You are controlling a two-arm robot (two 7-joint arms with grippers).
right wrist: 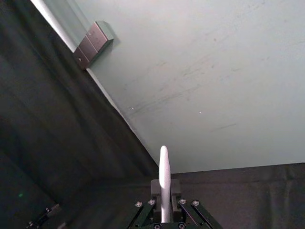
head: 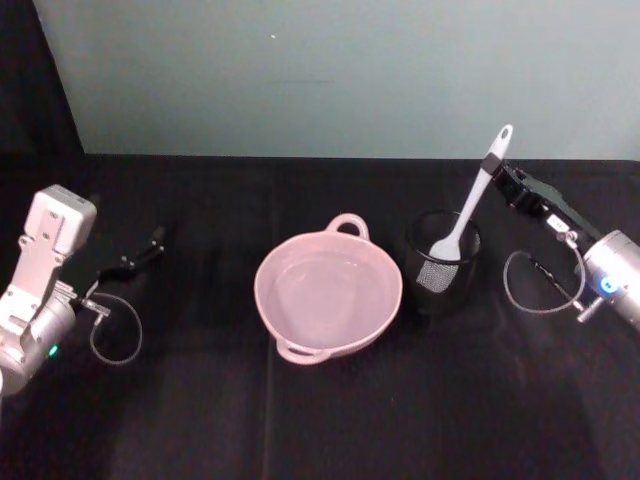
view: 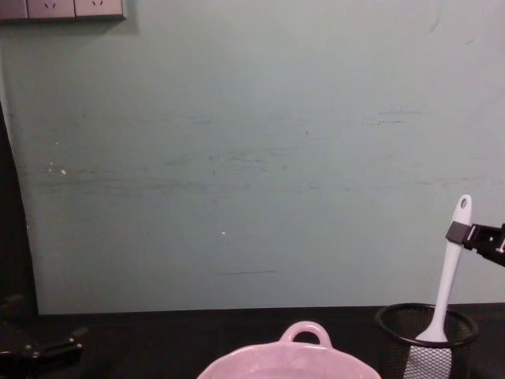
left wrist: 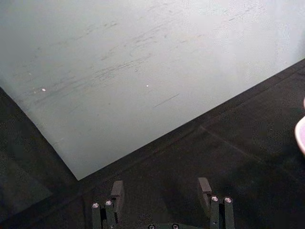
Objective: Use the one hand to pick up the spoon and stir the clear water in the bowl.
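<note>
The white spoon (head: 470,205) stands tilted in a black mesh cup (head: 443,270), its flat head down inside the cup and its holed handle tip up. My right gripper (head: 492,163) is shut on the upper handle, coming in from the right. In the right wrist view the spoon handle (right wrist: 164,176) rises between the fingers of that gripper (right wrist: 164,187). The chest view shows the spoon (view: 447,276) held by the right gripper (view: 465,234) above the cup (view: 426,332). The pale pink bowl (head: 262,285) with clear water sits just left of the cup. My left gripper (head: 150,245) rests open at the far left.
A black cloth covers the table up to a pale green wall. The bowl's loop handle (view: 305,332) faces the wall, and the bowl's edge (left wrist: 301,136) shows in the left wrist view beyond the open left gripper (left wrist: 160,188). A wall socket plate (right wrist: 93,43) is mounted high.
</note>
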